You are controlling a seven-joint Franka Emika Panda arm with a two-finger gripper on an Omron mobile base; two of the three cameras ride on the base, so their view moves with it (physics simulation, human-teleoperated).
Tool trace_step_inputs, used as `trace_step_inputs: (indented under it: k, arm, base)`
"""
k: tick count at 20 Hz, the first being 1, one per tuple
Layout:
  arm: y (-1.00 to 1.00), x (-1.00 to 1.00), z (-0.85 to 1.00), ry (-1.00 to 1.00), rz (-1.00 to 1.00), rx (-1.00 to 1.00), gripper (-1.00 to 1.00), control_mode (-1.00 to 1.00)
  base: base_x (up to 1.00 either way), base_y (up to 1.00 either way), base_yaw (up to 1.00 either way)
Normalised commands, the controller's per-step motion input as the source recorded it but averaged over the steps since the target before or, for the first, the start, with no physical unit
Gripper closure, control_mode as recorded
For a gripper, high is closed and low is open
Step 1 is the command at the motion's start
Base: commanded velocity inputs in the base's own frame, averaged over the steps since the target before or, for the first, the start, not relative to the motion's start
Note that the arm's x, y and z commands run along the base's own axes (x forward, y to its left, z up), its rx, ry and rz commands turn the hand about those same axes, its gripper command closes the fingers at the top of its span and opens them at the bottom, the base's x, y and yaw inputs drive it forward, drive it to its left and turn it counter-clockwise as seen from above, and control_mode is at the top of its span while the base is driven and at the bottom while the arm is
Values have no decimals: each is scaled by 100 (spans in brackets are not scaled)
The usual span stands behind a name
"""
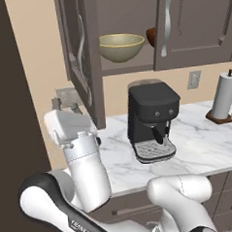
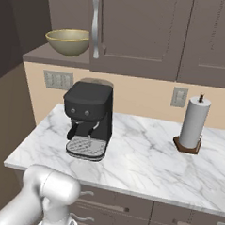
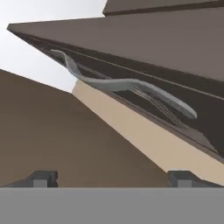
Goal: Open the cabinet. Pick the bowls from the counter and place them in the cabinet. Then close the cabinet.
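The cabinet (image 1: 195,25) hangs above the counter (image 1: 207,146). Its left door (image 1: 80,57) stands swung out and its right door (image 2: 138,31) covers its half. On the shelf inside sits the pale olive-yellow bowl (image 1: 122,47), also seen as the bowl (image 2: 68,41) in the right base view. The reddish-brown bowl (image 1: 151,36) peeks out behind the right door's edge. In the hand view my gripper (image 3: 113,179) is open with nothing between its tips. It points at the left door's curved silver handle (image 3: 127,84) from a short way off.
A black coffee machine (image 1: 152,118) stands on the counter below the cabinet. A paper towel roll (image 1: 225,96) on a wooden stand is at the right. A tall dark panel (image 1: 9,95) closes off the left side. Grey drawers (image 2: 174,217) run under the counter.
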Motion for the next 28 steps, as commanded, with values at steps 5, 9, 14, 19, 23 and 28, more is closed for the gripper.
trace_step_inputs:
  k: [5, 9, 14, 19, 23, 28]
  arm:
    - [10, -9, 1, 1, -68, 27, -100, -100]
    - [0, 0, 3, 9, -64, 32, -100, -100]
    - [-7, 3, 17, 13, -59, 34, -100, -100]
    - [-16, 22, 5, 19, -51, 33, -100, -100]
    - [-5, 59, 1, 26, -11, 7, -100, -100]
    - [-3, 66, 4, 26, 0, 0, -100, -100]
  base:
    - [0, 0, 0]
    - [0, 0, 0]
    - [0, 0, 0]
    - [0, 0, 0]
    - [0, 0, 0]
    - [0, 0, 0]
